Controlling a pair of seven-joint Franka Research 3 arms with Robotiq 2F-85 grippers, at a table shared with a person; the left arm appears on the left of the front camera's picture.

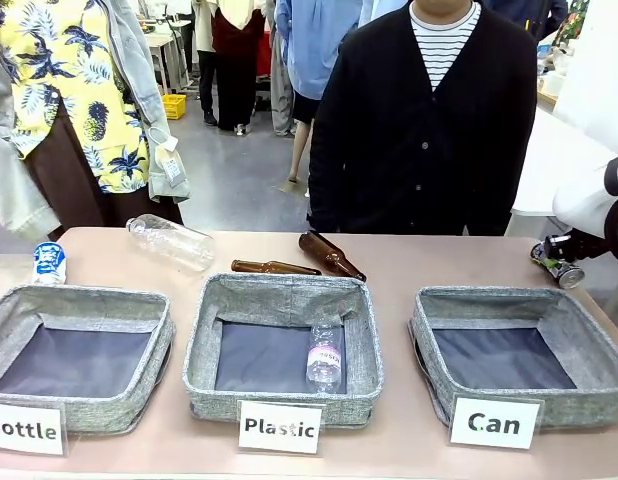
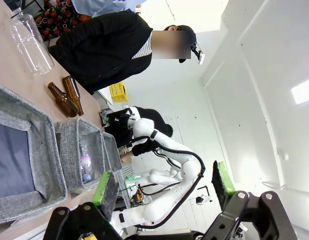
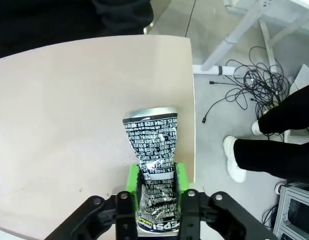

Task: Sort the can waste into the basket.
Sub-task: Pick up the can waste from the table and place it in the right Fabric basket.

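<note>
A dented silver can (image 3: 150, 145) with dark print lies on the table near its right edge. My right gripper (image 3: 155, 187) is shut on its lower end, with a green pad pressed on each side. In the front view that can (image 1: 566, 270) and my right gripper (image 1: 551, 254) are at the far right, behind the grey basket (image 1: 489, 297) with the "Can" sign (image 1: 494, 422). A blue and white can (image 1: 49, 263) stands at the table's far left. My left gripper (image 2: 164, 182) is held off the table with its jaws wide apart and nothing between them.
The "Plastic" basket (image 1: 204, 345) holds a clear bottle (image 1: 325, 355). The "Bottle" basket (image 1: 79, 297) stands at the left. Two brown glass bottles (image 1: 329, 255) and a clear plastic bottle (image 1: 171, 240) lie behind the baskets. A person in a black cardigan (image 1: 419, 130) stands at the far side.
</note>
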